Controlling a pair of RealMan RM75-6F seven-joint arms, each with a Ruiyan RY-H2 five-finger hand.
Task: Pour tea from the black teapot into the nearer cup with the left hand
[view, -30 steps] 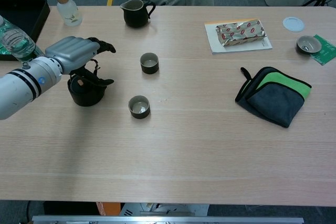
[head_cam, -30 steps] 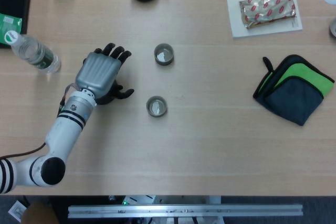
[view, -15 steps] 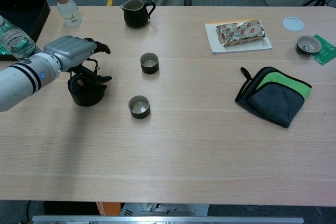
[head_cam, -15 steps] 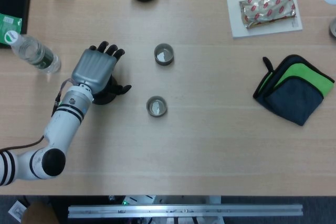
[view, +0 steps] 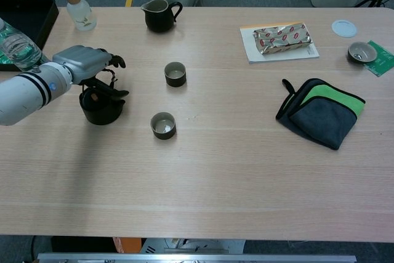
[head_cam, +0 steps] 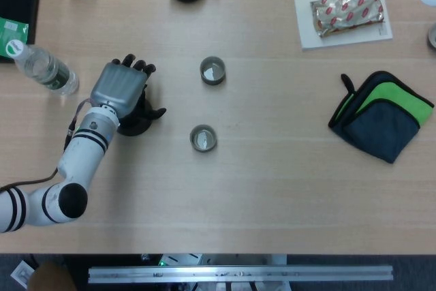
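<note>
The black teapot [view: 101,108] stands at the table's left; in the head view only its edge [head_cam: 138,126] shows under my left hand. My left hand [head_cam: 121,88] [view: 85,63] hovers right over the pot with its fingers spread, the thumb reaching down beside the wire handle [view: 108,74]. It holds nothing that I can see. The nearer cup [head_cam: 203,138] [view: 163,125] sits right of the pot, and the farther cup [head_cam: 212,71] [view: 175,74] behind it. My right hand is out of both views.
A black pitcher [view: 159,15] stands at the back. A water bottle [head_cam: 44,67] stands left of my hand, a small corked bottle [view: 79,10] behind it, a black tray [view: 24,13] at far left. A foil packet [head_cam: 346,11] and folded cloth [head_cam: 381,114] lie right.
My left hand has drawn back to the left, away from the cups, and sunk a little lower at the teapot. The pot and both cups have not moved.
</note>
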